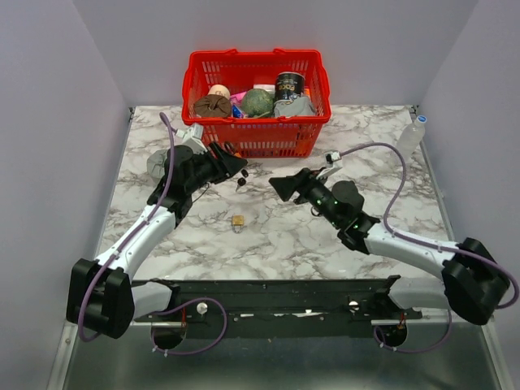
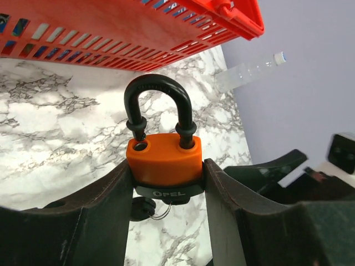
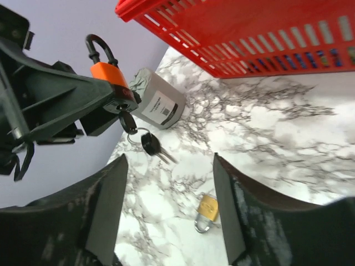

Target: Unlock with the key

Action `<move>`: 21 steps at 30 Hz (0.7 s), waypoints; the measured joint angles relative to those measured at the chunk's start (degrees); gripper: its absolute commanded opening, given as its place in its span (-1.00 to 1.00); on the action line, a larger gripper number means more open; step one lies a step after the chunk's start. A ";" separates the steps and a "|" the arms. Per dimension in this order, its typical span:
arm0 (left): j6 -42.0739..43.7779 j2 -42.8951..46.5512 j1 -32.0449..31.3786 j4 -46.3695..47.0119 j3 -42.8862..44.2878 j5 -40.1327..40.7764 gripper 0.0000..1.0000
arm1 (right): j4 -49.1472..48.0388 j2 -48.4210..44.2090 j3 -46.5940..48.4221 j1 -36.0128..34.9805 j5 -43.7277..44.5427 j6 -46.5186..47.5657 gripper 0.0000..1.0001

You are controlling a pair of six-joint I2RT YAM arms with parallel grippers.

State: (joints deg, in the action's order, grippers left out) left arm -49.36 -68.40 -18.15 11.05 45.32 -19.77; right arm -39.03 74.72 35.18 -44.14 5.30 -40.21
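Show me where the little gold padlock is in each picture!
Top view: the little gold padlock lies on the table, in the middle, between the two arms.
Left wrist view: it is not in this picture.
Right wrist view: it lies low in the middle of the picture.
Shared landmark: the red basket shows in all three views, so you can match them by it.

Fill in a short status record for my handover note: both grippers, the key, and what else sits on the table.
left gripper: shut on the orange-and-black padlock, held in the air
right gripper: open, empty, facing the padlock
key: in the padlock's underside, spare key dangling below
table: small brass padlock; red basket at far edge
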 measured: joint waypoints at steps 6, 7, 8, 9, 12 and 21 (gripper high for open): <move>7.32 -0.09 -3.04 -4.07 1.22 -2.14 -1.00 | 9.44 -10.97 1.70 2.34 -3.37 6.69 0.81; 9.79 -0.13 -4.00 -5.38 1.92 -3.10 -1.00 | 11.37 -12.04 2.80 3.76 -5.38 7.93 0.81; 11.17 -0.17 -4.66 -6.21 2.40 -4.09 -1.00 | 13.25 -12.79 3.96 5.44 -7.39 9.11 0.81; 13.33 -0.22 -5.27 -6.75 2.78 -5.97 -1.00 | 15.10 -13.46 5.11 7.19 -9.94 10.29 0.81; 16.28 -0.76 -5.92 -6.84 2.78 -13.18 -1.00 | 20.46 -15.15 8.59 12.35 -18.56 14.51 0.81; 18.38 -2.84 -11.45 -0.44 1.77 -39.85 -1.00 | 33.22 -17.66 17.29 14.84 -47.19 28.63 0.81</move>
State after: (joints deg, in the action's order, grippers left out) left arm -30.98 -71.24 -29.61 10.61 47.09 -59.61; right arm -5.80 57.06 52.47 -29.30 -41.89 -11.57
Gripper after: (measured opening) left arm 0.566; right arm 0.903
